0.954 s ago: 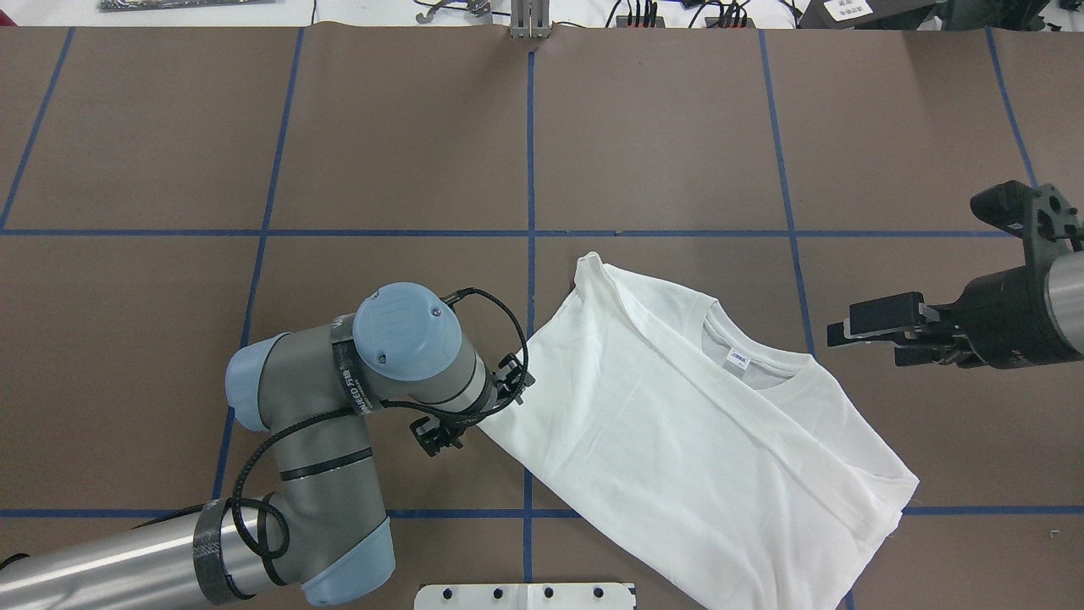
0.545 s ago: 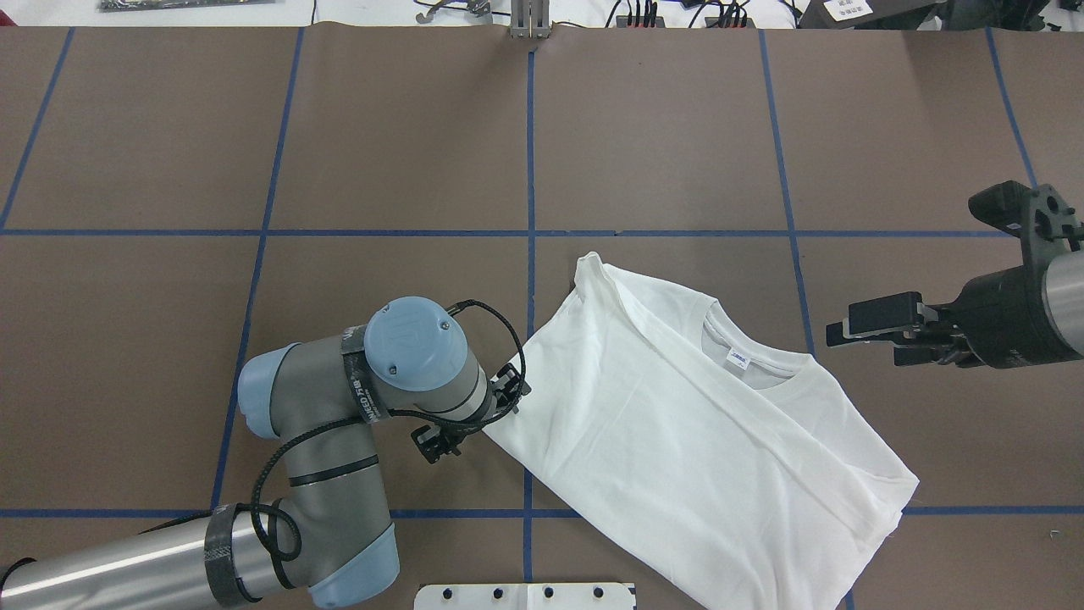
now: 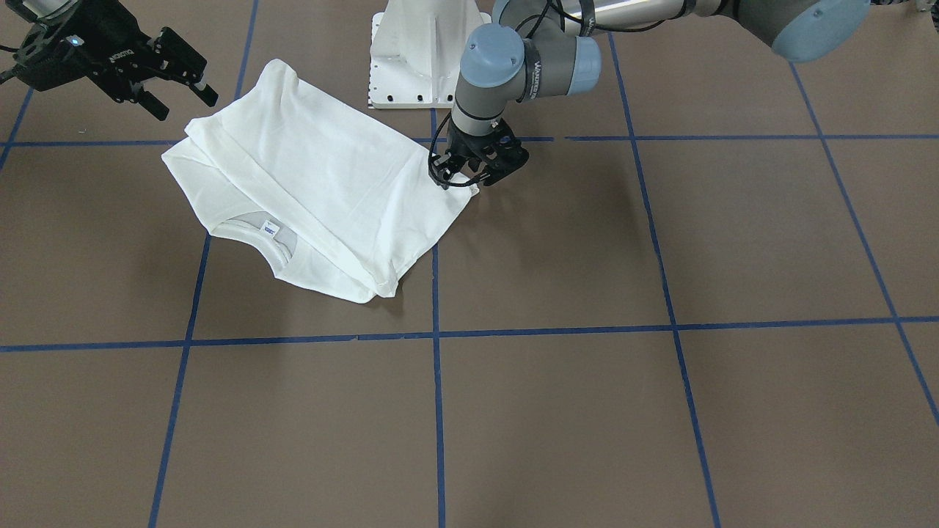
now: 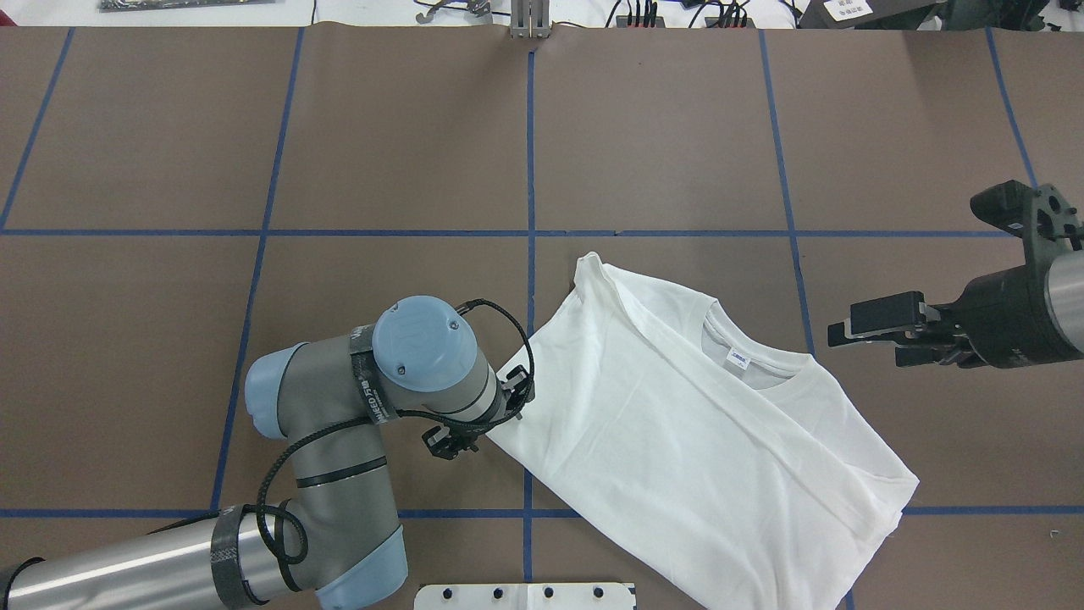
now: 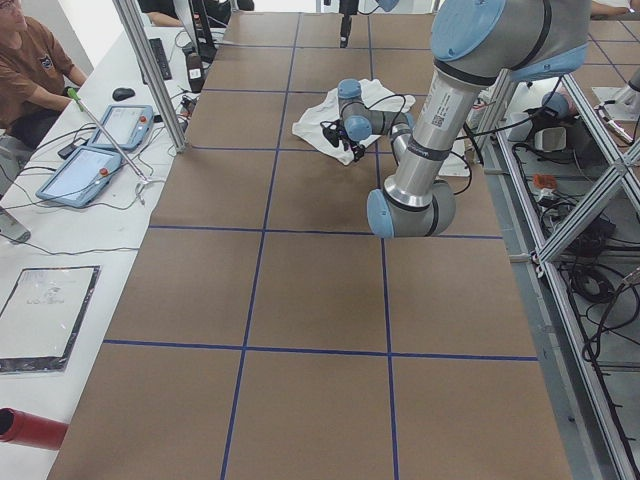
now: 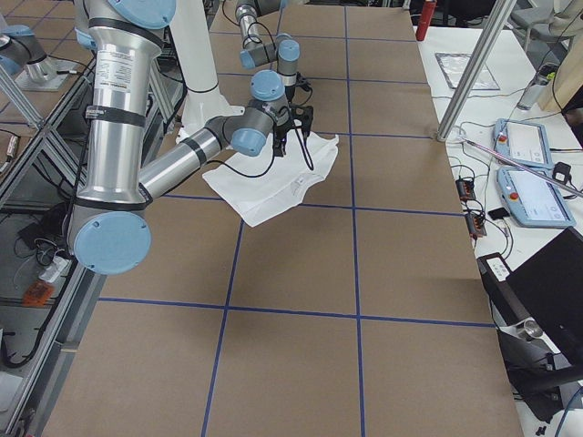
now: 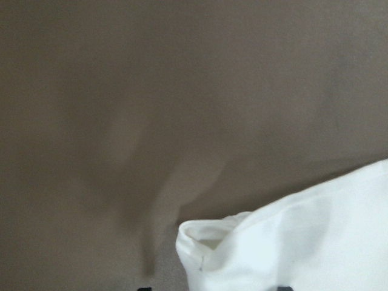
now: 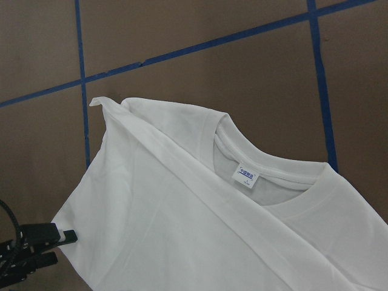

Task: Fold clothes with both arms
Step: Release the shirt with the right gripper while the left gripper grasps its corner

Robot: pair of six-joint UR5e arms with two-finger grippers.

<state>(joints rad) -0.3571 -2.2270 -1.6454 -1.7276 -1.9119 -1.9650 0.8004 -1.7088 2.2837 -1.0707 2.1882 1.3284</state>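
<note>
Brown table (image 4: 677, 127) with blue tape lines (image 4: 531, 169). Flat near its middle: folded white shirt (image 4: 677, 440). Low at the shirt's corner: left claw (image 3: 469, 180), closing. Off beside the collar (image 8: 267, 167), clear of cloth: right claw (image 3: 188, 105), released.

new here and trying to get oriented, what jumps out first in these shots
A white T-shirt lies folded partway, askew on the brown table near the robot's base. The left gripper sits low at one corner of it, while the right gripper hangs open off the collar side, clear of the cloth.
</note>
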